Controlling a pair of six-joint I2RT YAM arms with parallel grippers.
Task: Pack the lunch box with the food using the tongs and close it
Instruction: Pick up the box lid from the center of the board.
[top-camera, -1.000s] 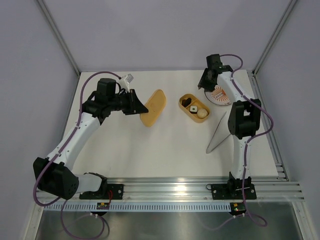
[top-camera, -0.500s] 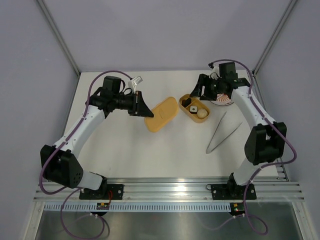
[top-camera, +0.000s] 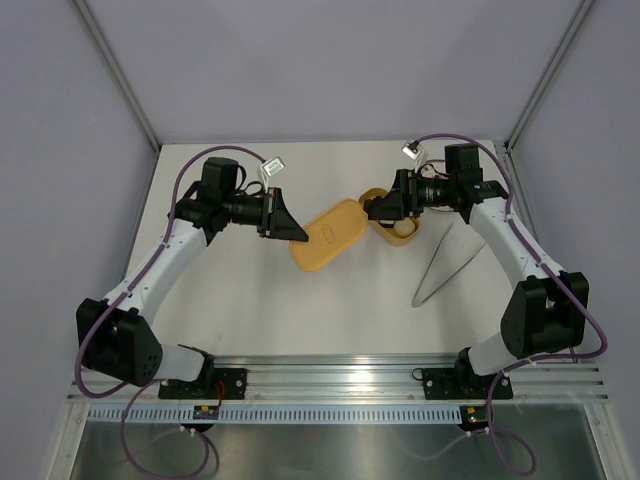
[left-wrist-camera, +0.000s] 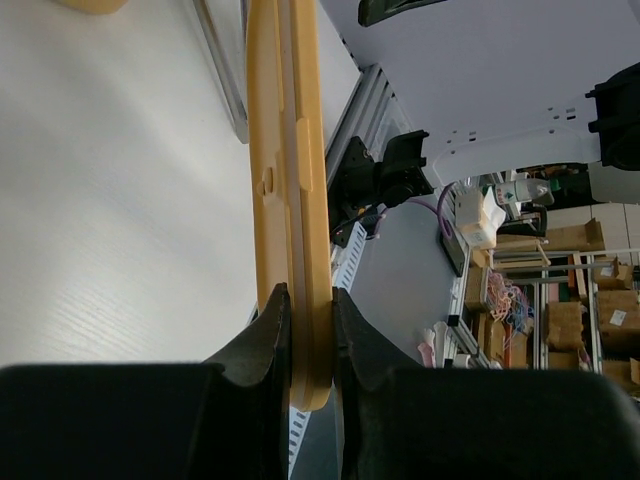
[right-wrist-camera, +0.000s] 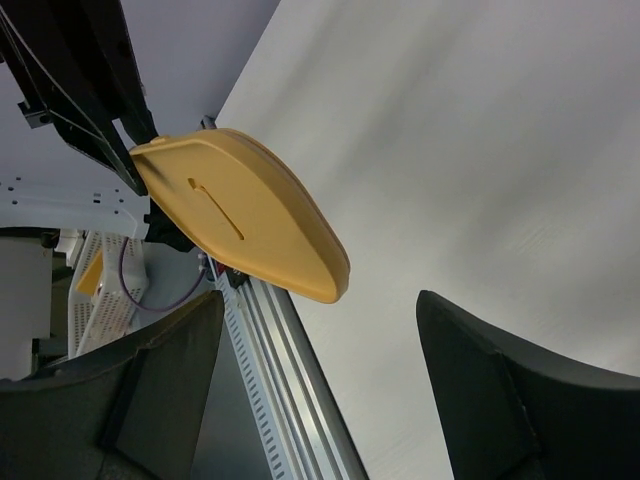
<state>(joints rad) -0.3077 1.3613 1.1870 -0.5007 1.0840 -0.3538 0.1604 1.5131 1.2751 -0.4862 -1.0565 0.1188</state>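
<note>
My left gripper, fingers clamped on one end of the lid, held it over the table's middle, its free end just beside the lunch box. My right gripper hovered above the box, fingers spread wide and empty. A beige food piece sat inside; the tongs lay toward the right edge.

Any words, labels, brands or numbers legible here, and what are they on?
No text can be read.
Lid: no lettering.
White tags: too small to read.
Boxes behind the rig, left wrist view: labels blurred.
</note>
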